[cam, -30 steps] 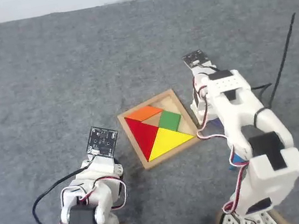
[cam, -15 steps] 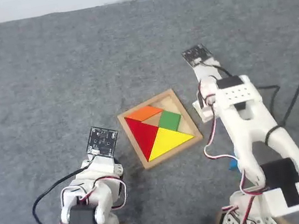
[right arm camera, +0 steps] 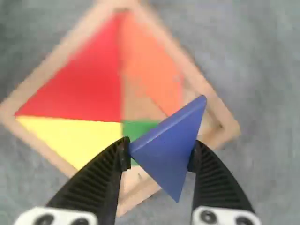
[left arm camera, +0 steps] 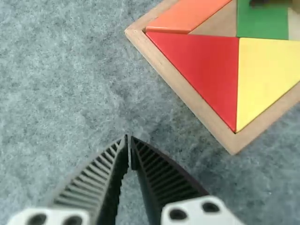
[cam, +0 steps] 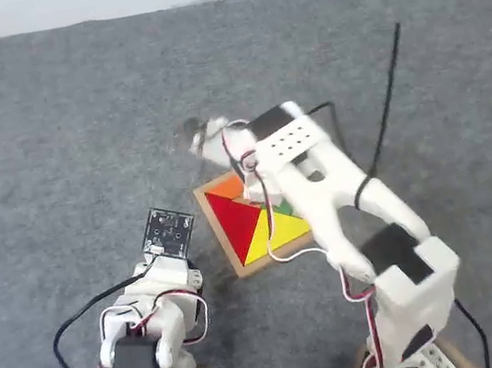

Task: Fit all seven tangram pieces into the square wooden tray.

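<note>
Movement belongs to the right arm: a second ago it stood off the square wooden tray (cam: 216, 231) on its right side, and now it has swung across to hang above the tray. The right gripper (right arm camera: 159, 150) is clamped on a blue wooden triangle (right arm camera: 168, 150), held in the air over the tray's green square (right arm camera: 140, 126). Seated in the tray are a large red triangle (left arm camera: 201, 70), a large yellow triangle (left arm camera: 262, 79) and an orange piece (left arm camera: 187, 14) beside the green one, with bare wood between orange and green. The left gripper (left arm camera: 129, 140) rests just outside the tray's edge, pinched together on nothing. The swing likely means the blue triangle is about to go in; turning it to match a gap looks the delicate part.
</note>
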Robot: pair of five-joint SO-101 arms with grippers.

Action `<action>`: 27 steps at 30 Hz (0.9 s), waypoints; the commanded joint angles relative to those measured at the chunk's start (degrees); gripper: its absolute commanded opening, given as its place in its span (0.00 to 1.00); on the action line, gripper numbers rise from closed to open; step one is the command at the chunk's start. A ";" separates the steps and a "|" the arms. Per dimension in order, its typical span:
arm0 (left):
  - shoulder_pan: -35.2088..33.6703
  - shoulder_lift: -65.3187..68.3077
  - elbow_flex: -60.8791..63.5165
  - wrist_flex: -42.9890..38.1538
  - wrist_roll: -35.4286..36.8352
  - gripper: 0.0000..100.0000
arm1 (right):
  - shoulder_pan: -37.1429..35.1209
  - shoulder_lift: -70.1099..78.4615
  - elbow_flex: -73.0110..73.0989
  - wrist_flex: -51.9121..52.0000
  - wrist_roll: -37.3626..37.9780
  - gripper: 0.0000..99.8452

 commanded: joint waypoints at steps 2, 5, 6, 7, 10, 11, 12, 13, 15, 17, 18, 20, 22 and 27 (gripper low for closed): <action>-0.26 -1.23 -0.66 0.26 0.26 0.01 | -4.35 0.22 -1.49 1.80 18.02 0.12; -0.26 -1.23 -0.66 0.26 0.26 0.01 | -5.23 -0.04 -0.88 1.98 24.35 0.12; -0.26 -1.23 -0.66 0.26 0.26 0.01 | -5.32 -0.04 -0.88 1.98 26.11 0.12; -0.26 -1.23 -0.66 0.26 0.26 0.01 | -5.32 -0.13 -0.88 2.07 27.34 0.12; -0.26 -1.23 -0.66 0.26 0.26 0.01 | -5.32 -0.31 -0.97 4.18 29.98 0.18; -0.26 -1.23 -0.66 0.26 0.26 0.01 | -5.32 -0.31 -0.97 5.05 30.15 0.21; -0.26 -1.23 -0.66 0.26 0.26 0.01 | -5.32 -0.31 -0.97 5.58 30.15 0.23; -0.26 -1.23 -0.66 0.26 0.26 0.01 | -5.32 -0.31 -0.97 5.76 30.15 0.25; -0.26 -1.23 -0.66 0.26 0.26 0.01 | -5.23 -0.31 -0.88 5.76 30.15 0.26; -0.26 -1.23 -0.66 0.26 0.26 0.01 | -5.32 -0.31 -0.70 5.85 29.98 0.26; -0.26 -1.23 -0.66 0.26 0.26 0.01 | -5.32 -0.40 -0.79 5.85 29.01 0.26; -0.26 -1.23 -0.66 0.26 0.26 0.01 | -5.32 -0.48 -2.11 5.23 25.05 0.26; -0.26 -1.23 -0.66 0.26 0.26 0.01 | -4.79 -0.66 -5.63 6.20 17.67 0.25; -0.26 -1.23 -0.66 0.26 0.26 0.01 | -1.63 -4.88 -10.99 11.74 -10.02 0.04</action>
